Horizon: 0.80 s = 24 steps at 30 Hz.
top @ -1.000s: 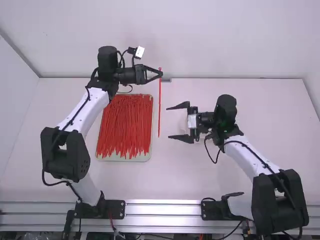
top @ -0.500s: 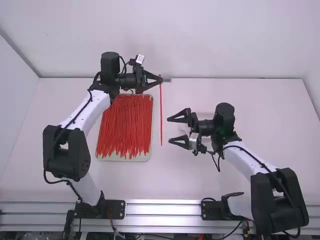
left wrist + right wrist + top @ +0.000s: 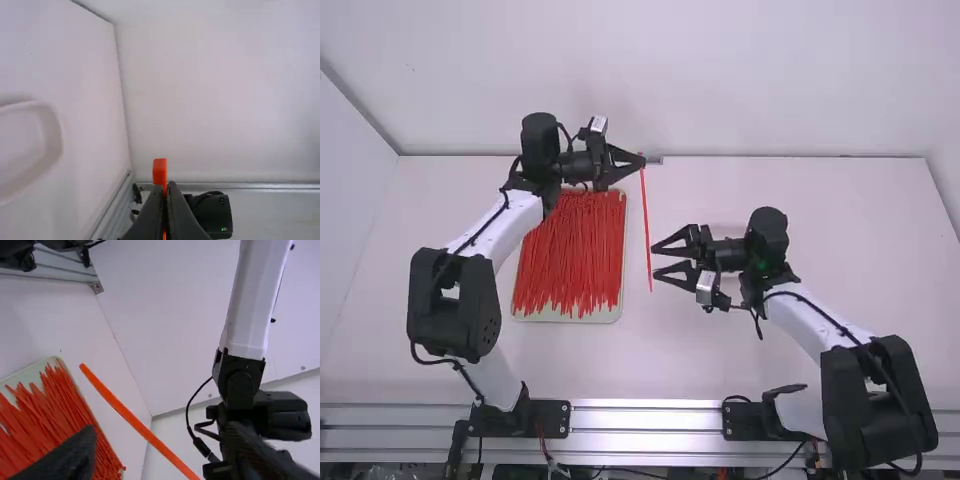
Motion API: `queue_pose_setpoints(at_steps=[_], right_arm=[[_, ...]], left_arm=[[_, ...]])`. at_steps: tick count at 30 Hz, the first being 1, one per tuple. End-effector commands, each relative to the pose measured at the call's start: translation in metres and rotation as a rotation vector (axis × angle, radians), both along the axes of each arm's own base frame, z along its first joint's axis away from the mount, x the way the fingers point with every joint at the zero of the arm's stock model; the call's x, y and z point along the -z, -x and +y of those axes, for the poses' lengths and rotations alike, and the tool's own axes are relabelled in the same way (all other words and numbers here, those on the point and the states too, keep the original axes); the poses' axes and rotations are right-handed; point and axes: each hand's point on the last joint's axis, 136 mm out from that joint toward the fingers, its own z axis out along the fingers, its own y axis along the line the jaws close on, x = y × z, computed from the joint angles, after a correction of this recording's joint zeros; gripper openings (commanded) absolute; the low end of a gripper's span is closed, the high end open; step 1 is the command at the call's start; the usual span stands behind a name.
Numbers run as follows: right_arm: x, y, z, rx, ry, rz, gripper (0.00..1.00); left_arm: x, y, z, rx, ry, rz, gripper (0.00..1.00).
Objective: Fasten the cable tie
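The left arm [image 3: 488, 228] is stretched to the far side of the table, with its wrist pointing toward the right. The left gripper [image 3: 638, 160] has its fingers pressed together on the top end of a cable tie [image 3: 647, 225]. The right arm [image 3: 812, 312] is bent and points to the left. The right gripper [image 3: 662, 260] has its fingers spread wide.

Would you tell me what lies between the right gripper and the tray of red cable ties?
In the high view, one cable tie hangs there, held at its top by the left gripper, just ahead of the right gripper.
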Motion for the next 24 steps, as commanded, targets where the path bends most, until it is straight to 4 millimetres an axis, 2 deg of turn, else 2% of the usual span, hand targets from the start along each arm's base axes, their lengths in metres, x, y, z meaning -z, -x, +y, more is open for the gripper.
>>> queue_pose_setpoints(at_steps=[1,6,9,18,24], right_arm=[[0.000,0.005,0.003,-0.022,-0.002,-0.004,0.55],[0.000,0.006,0.004,-0.028,-0.006,-0.033,0.47],[0.000,0.006,0.004,-0.028,-0.006,-0.031,0.36],[0.000,0.007,0.004,-0.031,-0.006,-0.031,0.29],[0.000,0.007,0.004,-0.031,-0.006,-0.031,0.20]], left_arm=[[0.006,0.009,-0.010,0.049,0.006,0.022,0.02],[0.008,0.016,-0.023,0.080,0.000,0.030,0.02],[0.006,0.016,-0.027,0.080,0.000,0.004,0.02],[0.007,0.006,-0.008,0.038,0.000,0.011,0.02],[0.007,0.007,-0.008,0.038,0.000,0.011,0.02]])
